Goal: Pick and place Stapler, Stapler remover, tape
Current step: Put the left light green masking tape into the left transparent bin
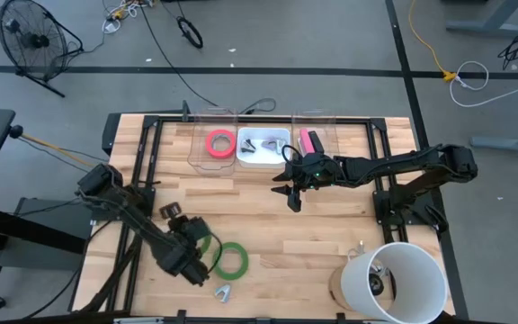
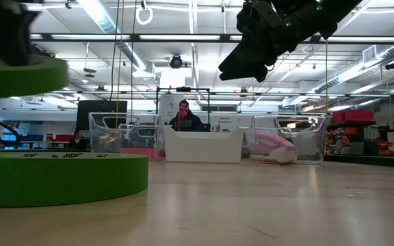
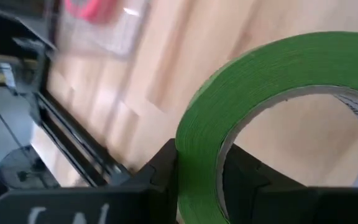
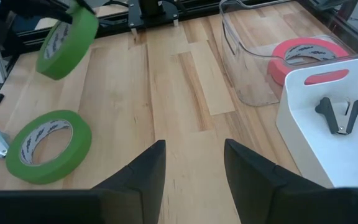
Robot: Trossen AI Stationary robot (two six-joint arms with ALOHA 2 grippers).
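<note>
**Green roll lifted, long carry ahead**

Green tape (image 4: 67, 38) hangs tilted in my left tool (image 1: 190, 252), pinched through its wall, above the counter (image 1: 313, 243) near the front edge. A second green roll (image 1: 232, 259) lies flat just beside it, with a staple remover (image 1: 222, 292) at the front edge. My right tool (image 1: 293, 192) hovers mid-counter, fingers spread, holding nothing. At the back edge, the pink roll (image 1: 220, 142) sits in the clear bin (image 1: 196, 148). The thin-wall pinch worries me: a swing could twist the roll loose, I judge.
</note>
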